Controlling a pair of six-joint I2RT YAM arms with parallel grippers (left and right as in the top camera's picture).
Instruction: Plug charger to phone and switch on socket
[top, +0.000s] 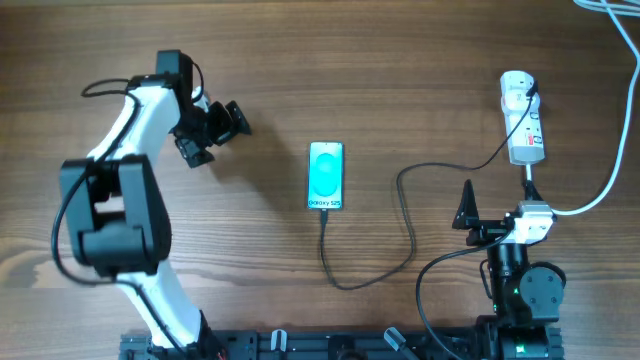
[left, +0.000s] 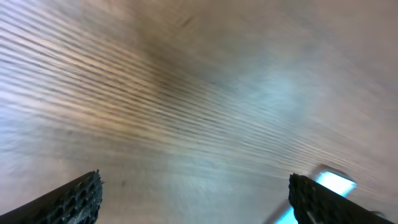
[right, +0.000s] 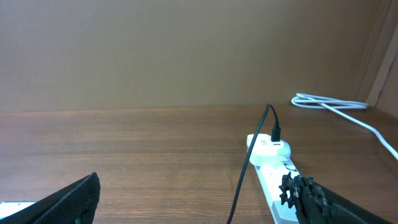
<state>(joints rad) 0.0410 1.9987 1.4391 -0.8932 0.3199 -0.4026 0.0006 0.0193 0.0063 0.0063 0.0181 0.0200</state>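
The charger (top: 405, 215) is a thin black cable. Its tip meets the short edge of the phone (top: 326, 176) nearest the arms' bases; whether it is seated there cannot be told. From that edge the cable loops away to the phone's right. It looks light and limp, so the slack would flop if lifted. The stiff plug tip at the phone's edge is likely the only useful place to pinch.

The phone lies flat, screen up, and its smooth body would probably slide on the wooden table (top: 300, 60) unless braced at its long sides. The socket (top: 523, 128), rigid plastic, sits well to the phone's right.

The left gripper (top: 215, 135), jaws wide and empty, hangs left of the phone. The right gripper (top: 498, 198), equally spread and empty, sits right of the phone, near the socket.
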